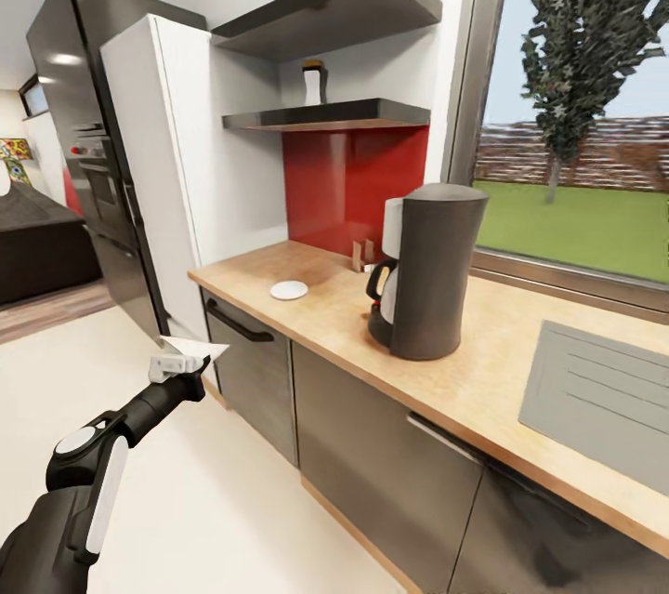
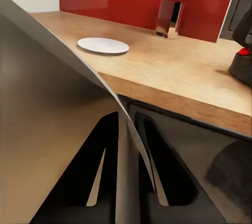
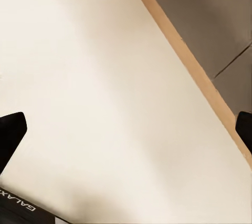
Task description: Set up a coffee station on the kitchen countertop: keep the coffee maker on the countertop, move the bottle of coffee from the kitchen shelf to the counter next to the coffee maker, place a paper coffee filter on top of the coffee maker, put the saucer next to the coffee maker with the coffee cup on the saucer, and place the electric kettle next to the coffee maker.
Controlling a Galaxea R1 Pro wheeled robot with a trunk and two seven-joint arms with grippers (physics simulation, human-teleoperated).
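I hold the left gripper (image 1: 183, 369) out in front of the cabinets, below the edge of the countertop (image 1: 483, 371), its fingers pinched on the paper filter (image 1: 197, 350). In the left wrist view the filter (image 2: 58, 129) curls up between the two dark fingers (image 2: 168, 166) and hides much of the scene, so the grip looks to be on one thin edge of the sheet. I judge that I carry it low and forward so that it can next be raised to the top of the coffee maker (image 1: 429, 270), which stands upright on the countertop near the window. The saucer (image 1: 289, 290) lies flat on the wood, well apart from the machine and toward the fridge; it bears no cup. The bottle of coffee (image 1: 313, 83) stands on the thin lower shelf (image 1: 325, 116), above the red backsplash (image 1: 344, 185). The right gripper (image 3: 126, 129) hangs over the pale floor (image 3: 94, 77) beside the cabinet plinth, its two fingertips spread wide with nothing between them. A light sheet held this way may flex or slip during the lift.
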